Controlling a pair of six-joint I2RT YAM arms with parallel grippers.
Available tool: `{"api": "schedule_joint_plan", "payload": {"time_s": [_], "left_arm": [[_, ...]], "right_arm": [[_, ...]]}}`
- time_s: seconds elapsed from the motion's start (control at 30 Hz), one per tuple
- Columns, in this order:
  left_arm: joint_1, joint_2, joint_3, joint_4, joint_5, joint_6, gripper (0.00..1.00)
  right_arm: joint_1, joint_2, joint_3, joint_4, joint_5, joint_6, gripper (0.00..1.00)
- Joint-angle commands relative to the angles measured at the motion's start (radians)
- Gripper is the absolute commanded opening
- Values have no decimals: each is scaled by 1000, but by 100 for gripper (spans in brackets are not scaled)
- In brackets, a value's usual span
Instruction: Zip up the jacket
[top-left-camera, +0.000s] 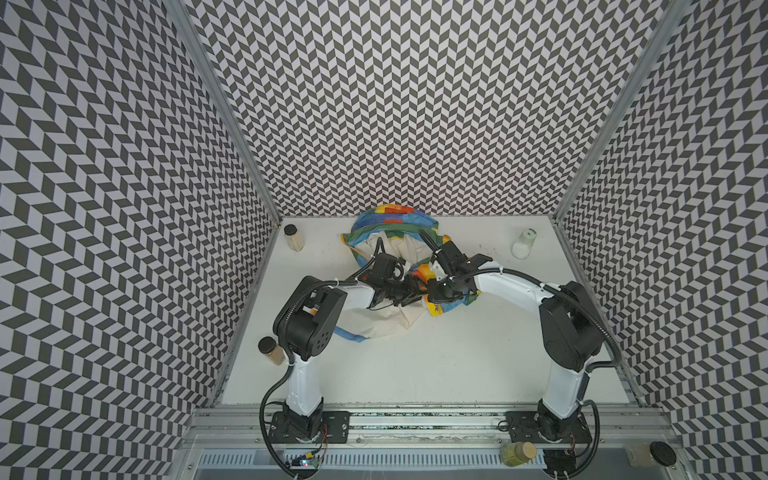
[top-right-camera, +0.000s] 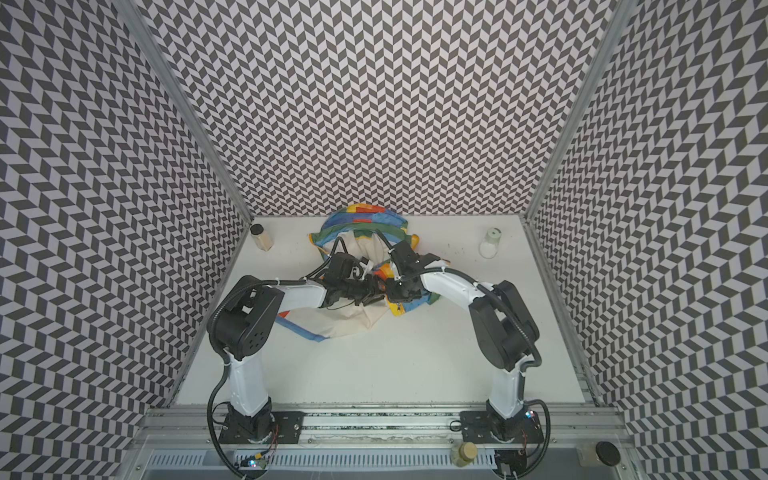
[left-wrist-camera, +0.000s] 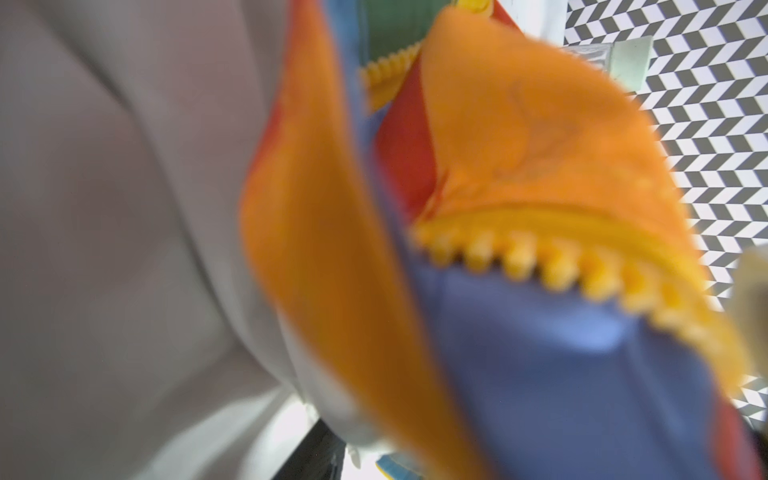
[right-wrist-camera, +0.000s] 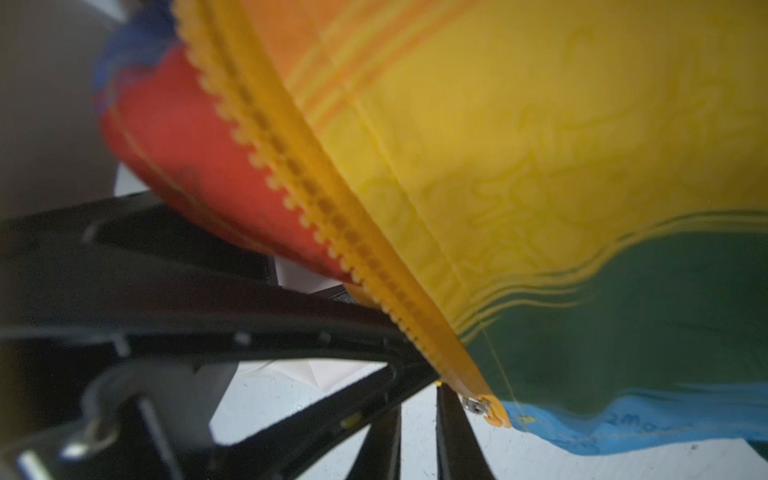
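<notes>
While the jacket (top-left-camera: 386, 220) lies rumpled and unzipped at the back of the desk (top-left-camera: 415, 365), the left claw (top-left-camera: 409, 293) and right claw (top-left-camera: 434, 296) meet at its zipper (right-wrist-camera: 332, 216), whether gripping or spread I cannot tell, and joining the bottom ends likely comes next.

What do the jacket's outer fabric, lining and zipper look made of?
Jacket: thin, faintly glossy synthetic weave, probably nylon; fine crinkles. Lining: matte cream cloth, possibly cotton. Zipper: chunky moulded plastic teeth, orange-yellow, no metallic shine.

Rainbow-striped jacket (top-left-camera: 388, 222) sits crumpled and unzipped, cream lining (top-left-camera: 380, 322) facing up, orange-yellow zipper (right-wrist-camera: 328, 208) teeth lifted, unmeshed.
</notes>
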Motion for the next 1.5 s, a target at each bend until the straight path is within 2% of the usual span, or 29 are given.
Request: {"api": "schedule_joint_plan", "payload": {"time_s": [0.0, 0.17, 0.2, 0.3, 0.37, 0.63, 0.8, 1.1, 1.23, 1.47], "left_arm": [[-15, -6, 43, 28, 17, 18, 50], [-37, 16, 69, 26, 35, 31, 40], [-42, 17, 74, 24, 35, 35, 42], [-63, 22, 90, 9, 41, 59, 56], [-81, 22, 105, -25, 31, 88, 59], [-148, 29, 104, -85, -29, 177, 62], [-217, 46, 134, -175, -116, 247, 62], [-292, 133, 216, -174, -131, 206, 59], [-302, 172, 256, -161, -130, 164, 52], [-262, 188, 319, -159, -118, 114, 10]], "right_arm": [[-9, -72, -50, 18, -36, 19, 17], [-40, -188, -178, 52, -66, 42, 17], [-48, -214, -206, 61, -75, 50, 17], [-87, -287, -277, 84, -104, 68, 17], [-110, -330, -312, 87, -111, 74, 17], [-197, -459, -399, 84, -146, 77, 18], [-229, -496, -438, 87, -168, 75, 18], [-266, -540, -496, 93, -172, 79, 18], [-300, -586, -524, 82, -161, 82, 16], [-335, -640, -551, 70, -161, 82, 15]]}}
